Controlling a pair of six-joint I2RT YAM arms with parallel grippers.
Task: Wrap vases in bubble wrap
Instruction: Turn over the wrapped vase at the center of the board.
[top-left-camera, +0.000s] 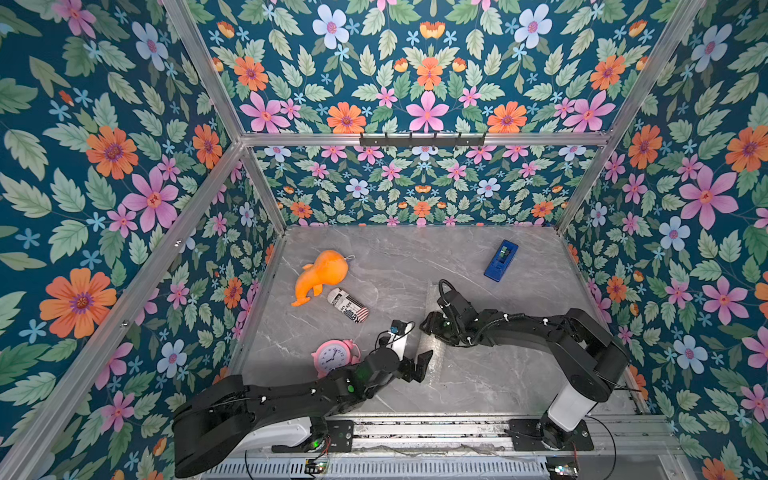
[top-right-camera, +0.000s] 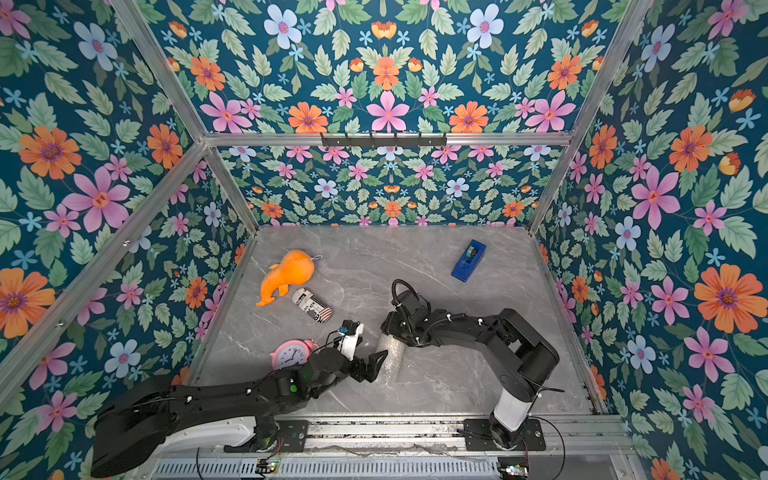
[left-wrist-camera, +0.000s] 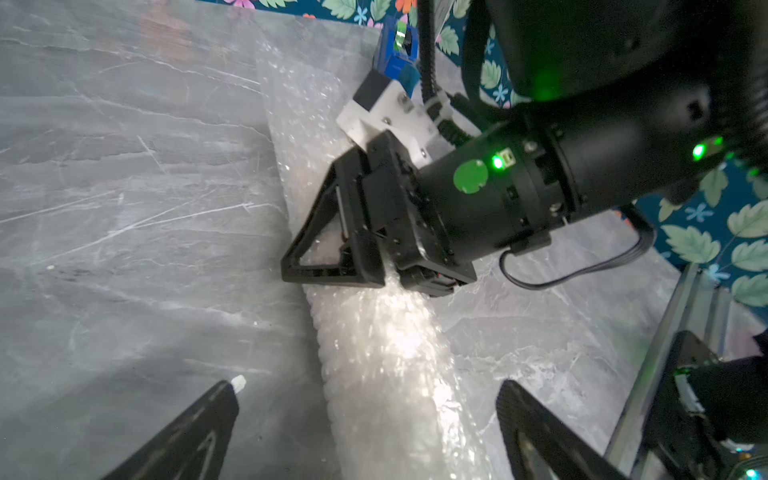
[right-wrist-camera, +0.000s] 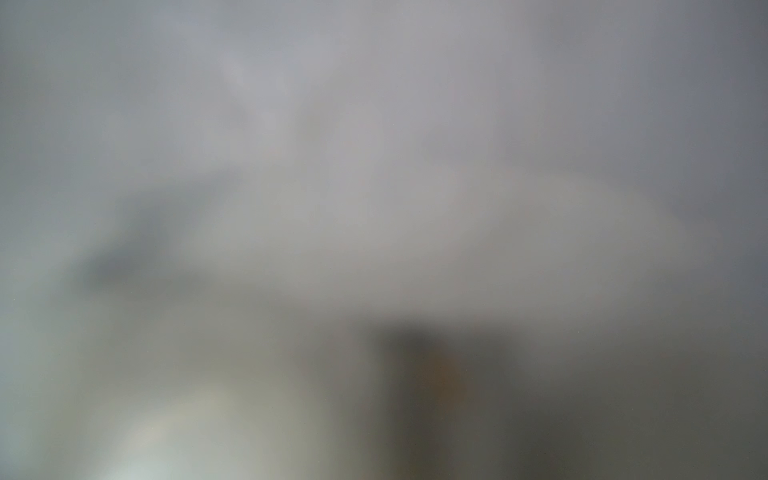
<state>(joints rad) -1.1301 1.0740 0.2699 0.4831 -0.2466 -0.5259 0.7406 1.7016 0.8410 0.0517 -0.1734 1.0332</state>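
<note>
Looks mostly done to me: the bubble wrap (left-wrist-camera: 374, 332) is rolled into a fat tube lying just 6 o'clock of the table's (top-left-camera: 374, 266) middle, running 12 to 6. I can't see the vase on its own (pretty sure it's bundled inside the roll). Some of the sheet lies flat past the 12 o'clock end, so I'd guess finishing the roll and tucking the ends is what's left.

The right gripper (top-right-camera: 388, 330) reaches in from 4 o'clock, wrist bent down, jaws clamped across the tube's far end. The left gripper (left-wrist-camera: 369, 386) comes in high from 8 o'clock, jaws spread wide, straddling the near end with a gap on both sides.
</note>
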